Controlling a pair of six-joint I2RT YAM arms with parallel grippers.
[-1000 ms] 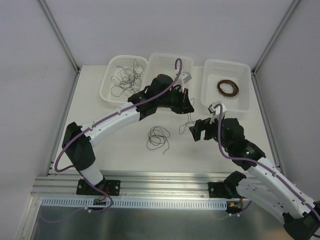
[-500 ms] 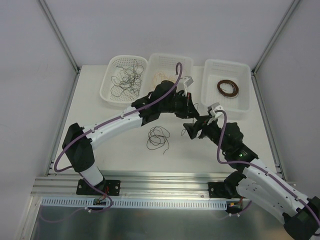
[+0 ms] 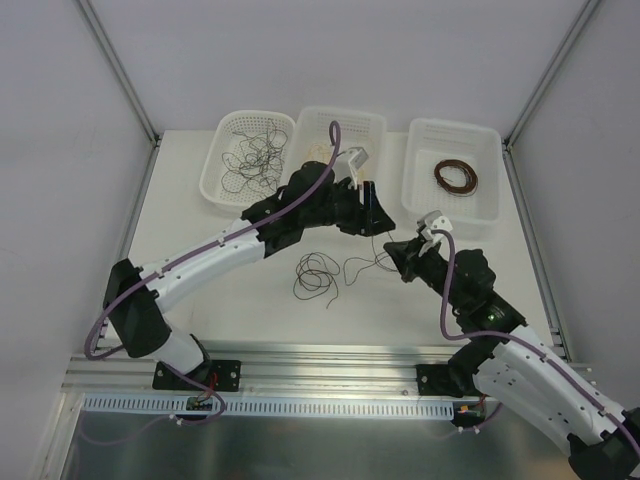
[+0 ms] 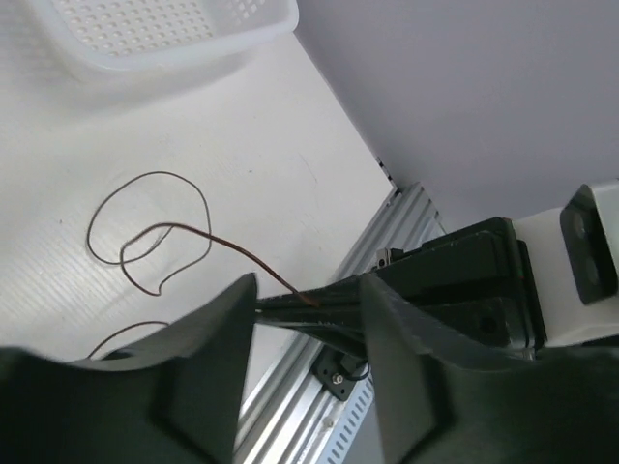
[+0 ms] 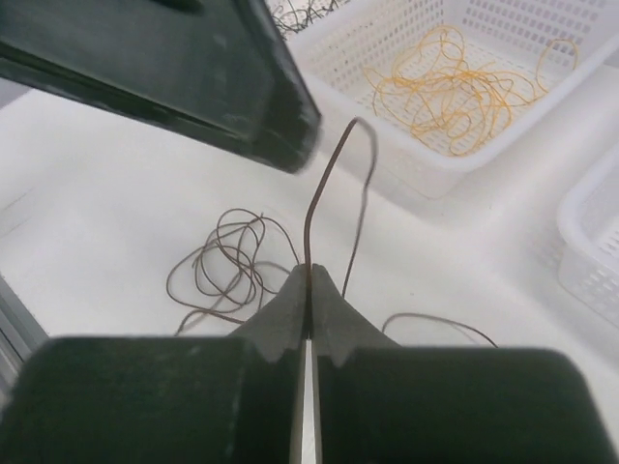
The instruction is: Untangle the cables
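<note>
**Clerk:** Entry one, the right gripper?

**Checker:** Right gripper (image 5: 308, 290): clenched, fingers pressed together on a thin brown cable (image 5: 322, 184), which rose from the tips in a narrow arch. It was located in front of the middle basket (image 3: 340, 110), off its right corner.

**Clerk:** Entry two, the left gripper?

**Checker:** Left gripper (image 4: 308, 324): released, fingers spread and grasping nothing. The brown cable and the right gripper's tips lay in the gap between them. It was located just in front of the middle basket, over the table (image 3: 200, 230).

**Clerk:** Loose stock?

**Checker:** One loose coil (image 3: 318, 274) of dark cable, flat on the table, in front of the middle basket and well apart from it. One single strand (image 3: 360, 268) beside the coil led toward the right gripper. Whether it joined the coil could not be told.

**Clerk:** Stock in baskets?

**Checker:**
- Orange-yellow cables (image 5: 464, 92): in loose loops inside the middle basket.
- Black cables (image 3: 250, 155): tangled in the left basket (image 3: 208, 190), which was just beside the middle basket on its left.
- One neat wire ring (image 3: 455, 176): in the right basket (image 3: 440, 205), which stood apart from the middle basket on its right.
</note>
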